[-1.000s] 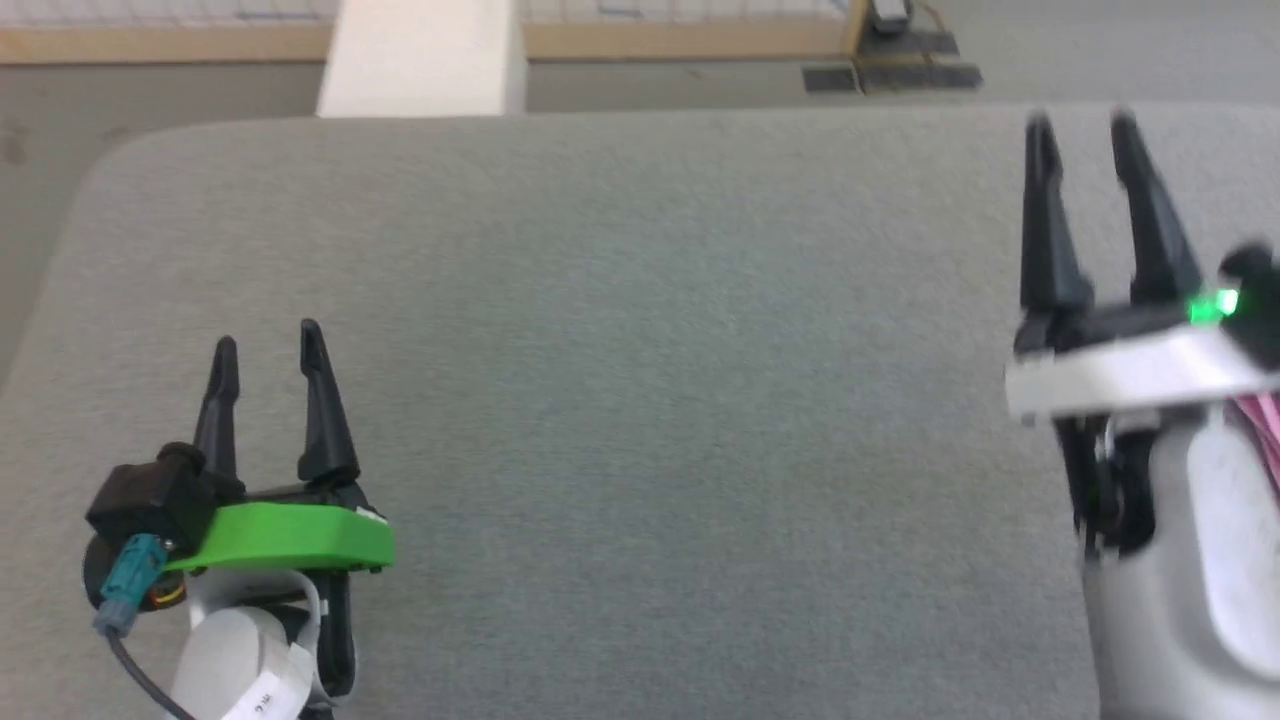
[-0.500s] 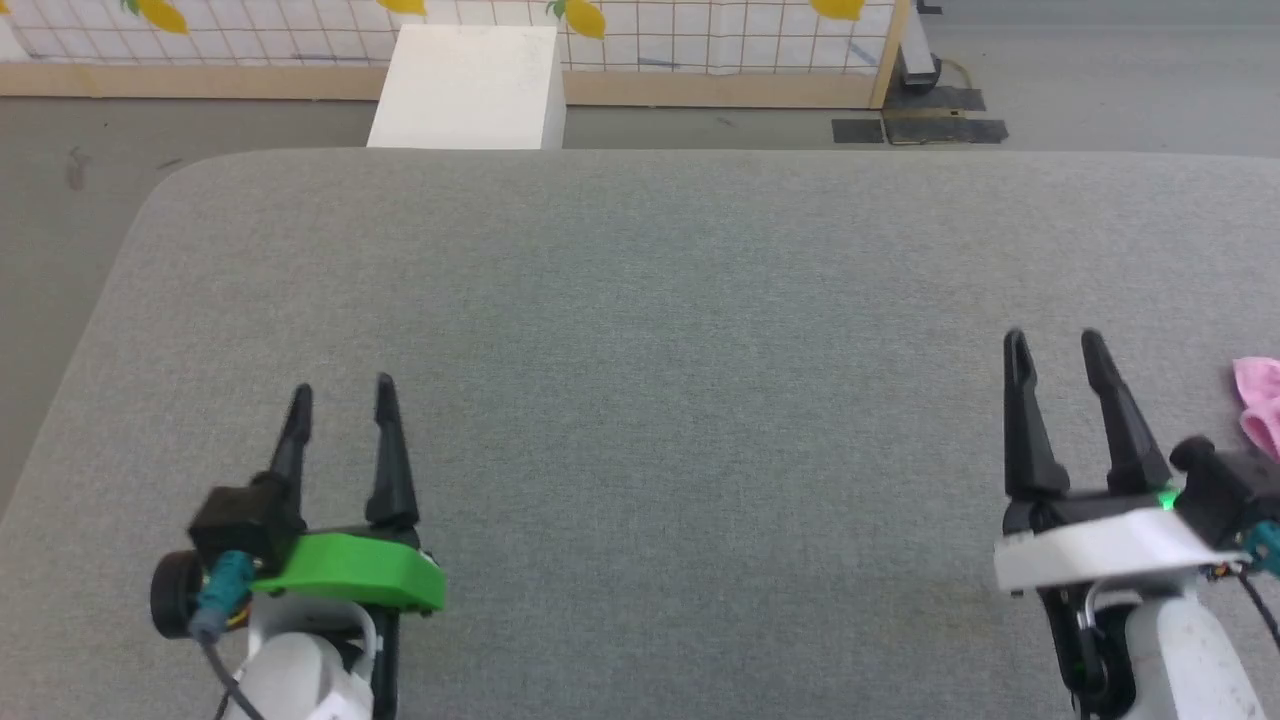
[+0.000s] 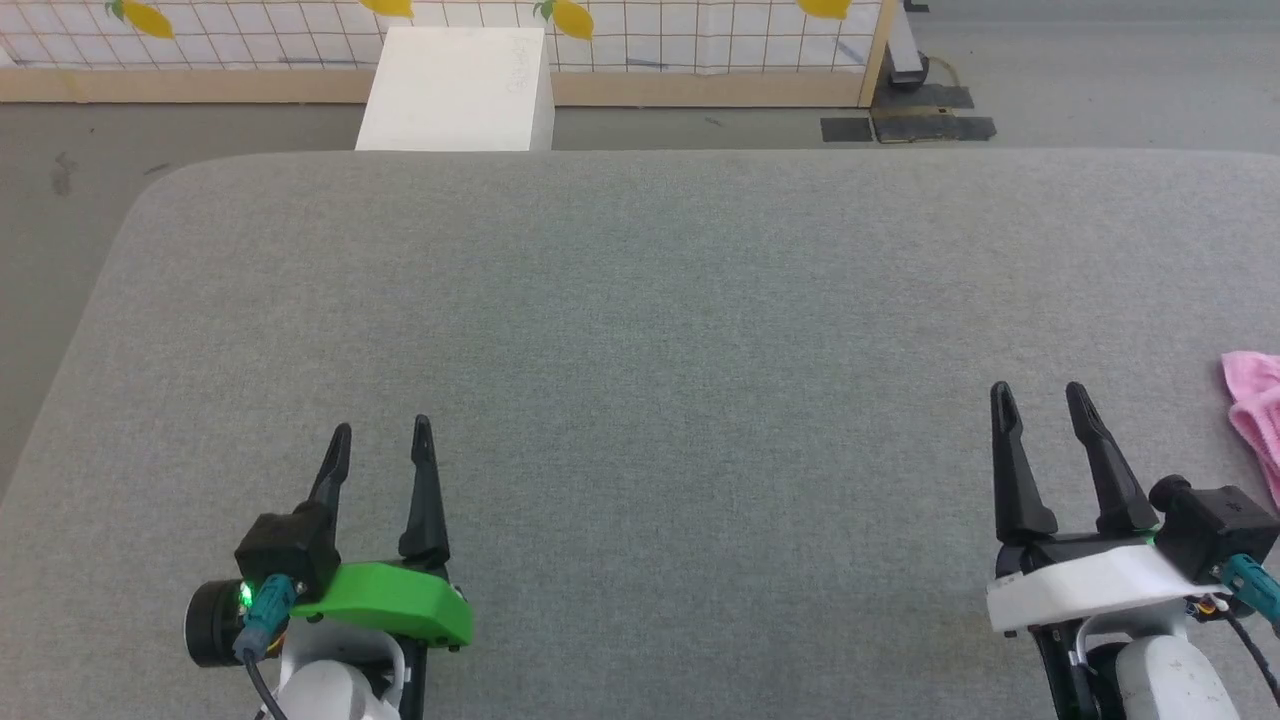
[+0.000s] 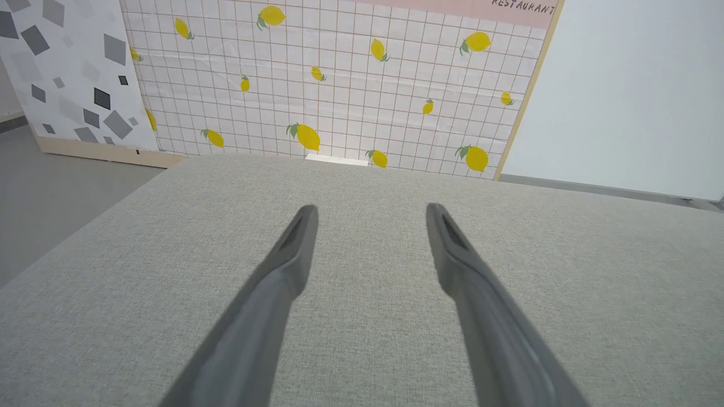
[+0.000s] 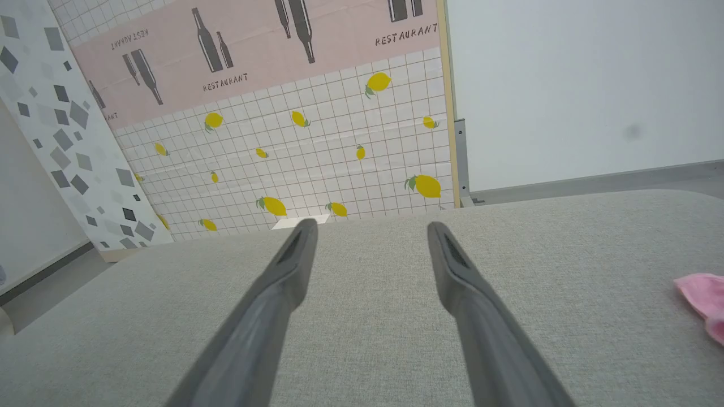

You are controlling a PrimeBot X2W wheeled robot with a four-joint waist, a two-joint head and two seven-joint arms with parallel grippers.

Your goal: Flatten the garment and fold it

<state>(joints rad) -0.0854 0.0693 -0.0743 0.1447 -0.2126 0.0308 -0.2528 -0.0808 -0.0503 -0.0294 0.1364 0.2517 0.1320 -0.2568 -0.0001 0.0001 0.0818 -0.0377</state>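
Head view has both of my grippers over the near part of the grey fabric-covered table (image 3: 640, 280), fingers pointing toward its far edge. My left gripper (image 3: 381, 428) is over the table's near left part. Its two dark fingers are spread apart, bare grey cloth shows between them, and it grips nothing. My right gripper (image 3: 1037, 390) is over the table's near right part, parted by about the same gap and also empty. Neither one touches the cloth.

The pink garment (image 3: 1255, 405) lies on the table at its right side, near my right gripper but apart from it. A crumpled, bunched part of it is in frame, cut off by the picture's border, so I cannot make out its waistband or label. From my right wrist, the same pink bunch lies on the table off to the right of my fingers, not between them.

Past the table's far edge a white box (image 3: 450, 90) stands on the floor. Behind it is a lemon-patterned grid panel (image 3: 700, 30).
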